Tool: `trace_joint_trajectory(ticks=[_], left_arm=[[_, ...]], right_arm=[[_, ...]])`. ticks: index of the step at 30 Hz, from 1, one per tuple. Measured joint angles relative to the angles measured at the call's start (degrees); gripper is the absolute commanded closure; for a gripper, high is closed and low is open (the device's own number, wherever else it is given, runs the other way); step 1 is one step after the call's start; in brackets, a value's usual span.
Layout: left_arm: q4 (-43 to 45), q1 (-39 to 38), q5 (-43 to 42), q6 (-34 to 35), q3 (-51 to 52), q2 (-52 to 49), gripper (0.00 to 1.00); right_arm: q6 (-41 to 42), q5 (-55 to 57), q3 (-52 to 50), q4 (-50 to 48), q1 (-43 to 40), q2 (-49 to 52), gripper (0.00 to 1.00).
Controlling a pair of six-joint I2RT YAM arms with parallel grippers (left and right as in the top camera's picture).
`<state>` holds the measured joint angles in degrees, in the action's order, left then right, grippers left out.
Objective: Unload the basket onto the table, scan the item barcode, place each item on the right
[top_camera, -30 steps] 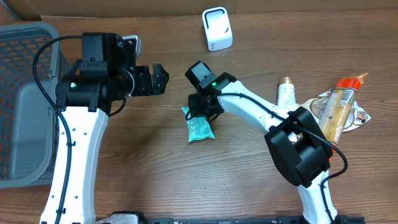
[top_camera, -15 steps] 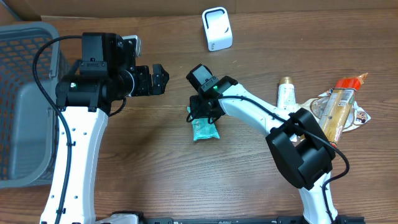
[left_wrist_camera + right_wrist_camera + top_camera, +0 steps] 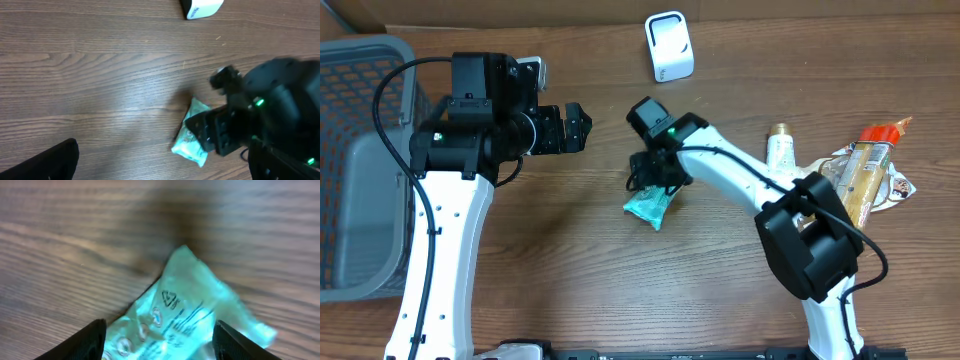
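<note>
The item is a teal plastic packet (image 3: 650,207) lying tilted on the wooden table, also seen in the left wrist view (image 3: 192,137). My right gripper (image 3: 656,180) hovers just over the packet's far end, open. In the right wrist view its two dark fingers stand wide apart with the packet (image 3: 190,315) on the table between and ahead of them (image 3: 160,342). My left gripper (image 3: 575,128) hangs open to the packet's left, above the table, with nothing between its fingers (image 3: 160,170). The white scanner (image 3: 668,46) stands at the back of the table, its corner showing in the left wrist view (image 3: 200,7).
A grey mesh basket (image 3: 360,150) fills the left edge. At the right lie a small bottle (image 3: 780,150), a long yellow package with an orange cap (image 3: 865,180) and a round item under it. Cardboard lines the back edge.
My right gripper has opened and let go of the packet, shifting slightly right. The packet now lies tilted on the table. The left arm has not moved.
</note>
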<state>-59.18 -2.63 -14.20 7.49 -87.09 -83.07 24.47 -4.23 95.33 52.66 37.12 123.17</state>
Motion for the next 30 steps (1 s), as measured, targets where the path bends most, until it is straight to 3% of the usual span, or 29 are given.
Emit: trace_joint_trajectory(ticks=[7, 16, 30], left_arm=[[0.0, 0.0, 0.0, 0.0, 0.0, 0.0, 0.0], [0.0, 0.0, 0.0, 0.0, 0.0, 0.0, 0.0], [0.0, 0.0, 0.0, 0.0, 0.0, 0.0, 0.0]], right_arm=[[-3.08, -6.23, 1.16, 0.85, -1.66, -1.42, 0.31], [-2.16, -11.28, -1.68, -6.56, 5.88, -1.49, 0.27], [-4.55, -10.32, -4.09, 5.35, 4.26, -1.66, 0.28]])
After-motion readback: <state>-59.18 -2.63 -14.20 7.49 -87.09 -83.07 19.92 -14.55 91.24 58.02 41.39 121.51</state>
